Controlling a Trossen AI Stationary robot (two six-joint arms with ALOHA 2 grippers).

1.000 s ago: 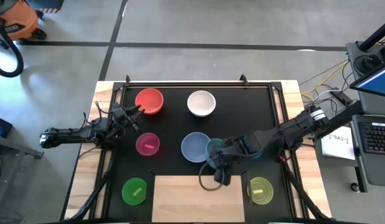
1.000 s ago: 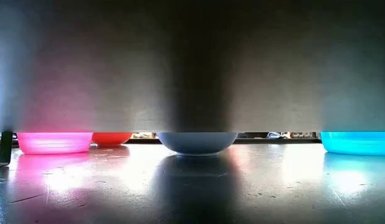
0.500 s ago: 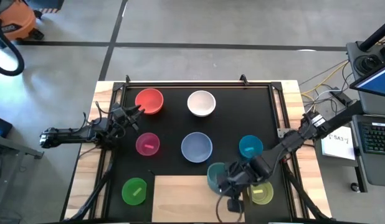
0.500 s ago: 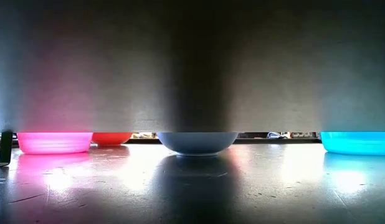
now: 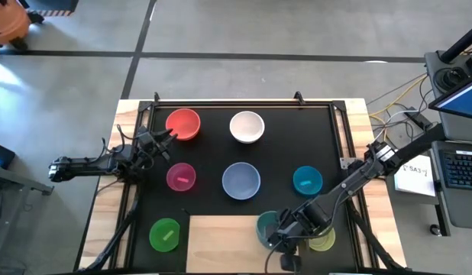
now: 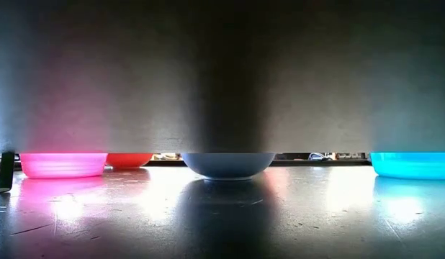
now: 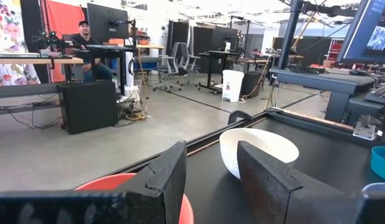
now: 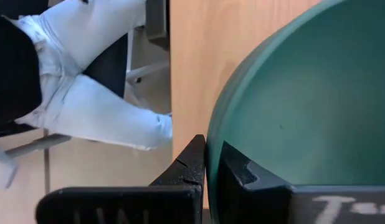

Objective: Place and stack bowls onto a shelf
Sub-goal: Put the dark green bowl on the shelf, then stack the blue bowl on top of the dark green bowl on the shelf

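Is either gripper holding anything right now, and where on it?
The right gripper pinches the teal bowl by its rim, one finger inside and one outside, over the shelf. The left gripper is open and empty near the red bowl.

Shelf (image 5: 221, 237) left and middle bare; teal bowl (image 5: 266, 227) and right arm (image 5: 335, 195) crowd right end.

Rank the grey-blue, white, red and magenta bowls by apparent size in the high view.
1. grey-blue bowl
2. white bowl and red bowl, which look about alike
3. magenta bowl
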